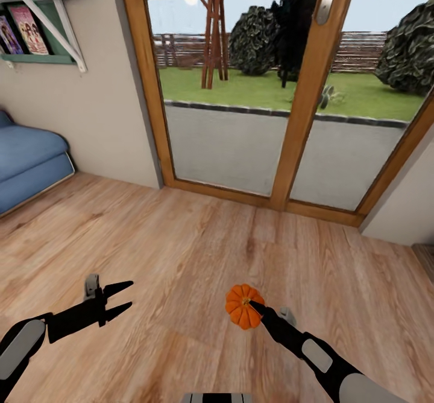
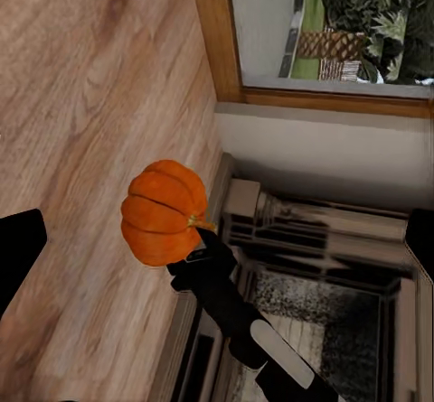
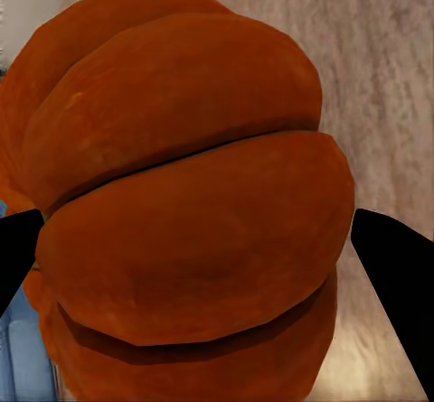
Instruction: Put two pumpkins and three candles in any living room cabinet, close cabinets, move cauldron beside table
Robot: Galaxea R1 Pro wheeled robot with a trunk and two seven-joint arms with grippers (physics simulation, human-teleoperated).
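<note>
Holding item: right gripper [image 1: 252, 307], fingers closed against the sides of one pumpkin [image 1: 242, 306], bright orange, ribbed, carried in the air above the wooden floor [image 1: 181, 240]. In the right wrist view the pumpkin [image 3: 181, 203] sits between the two black fingertips [image 3: 398, 275]. The left wrist view shows the same pumpkin [image 2: 165, 212] at the tip of the right arm. Left gripper [image 1: 120, 297]: fingers spread apart, nothing between them, level with the pumpkin and well apart from it. Glazed wood-framed door [image 1: 301, 107]: beyond the pumpkin, across the floor. Blue sofa [image 1: 27, 161]: left of the door, under a wall shelf [image 1: 42, 41] of books.
</note>
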